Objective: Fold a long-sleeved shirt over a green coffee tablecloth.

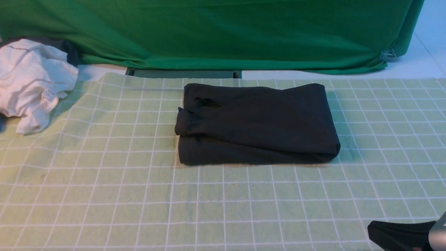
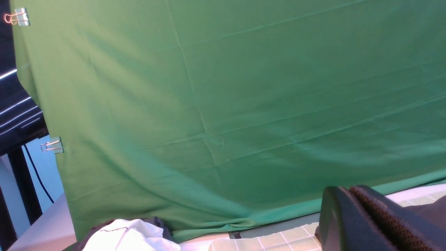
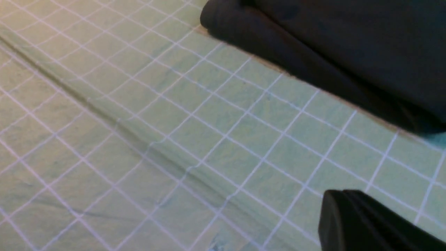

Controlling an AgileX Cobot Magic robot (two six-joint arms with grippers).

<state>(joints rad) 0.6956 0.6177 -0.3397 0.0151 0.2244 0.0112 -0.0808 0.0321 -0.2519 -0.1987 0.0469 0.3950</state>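
Nearest to the camera, at the near right corner of the front view, is the right pincer (image 1: 404, 235), well above the green coffee tablecloth (image 1: 104, 195); only one dark part of it shows, so I cannot tell how far it is open, and nothing seems to be held. The long-sleeved shirt (image 1: 256, 123) lies folded in a rectangle on the far middle of the tablecloth, well apart from this pincer.

What could go wrong, in my judgement: the left end of the bundle has a loose rolled flap, and a pincer passing low could catch it and open the fold, or drag the tablecloth along its ridge.

Only the right wrist view shows this ridge (image 3: 146, 146) clearly. Only the left wrist view shows the left pincer (image 2: 374, 221), its pads seemingly together, empty, before the deep-green drape (image 2: 223, 104). Only the front view shows the whole bundle and the white garment (image 1: 31, 83) at far left.
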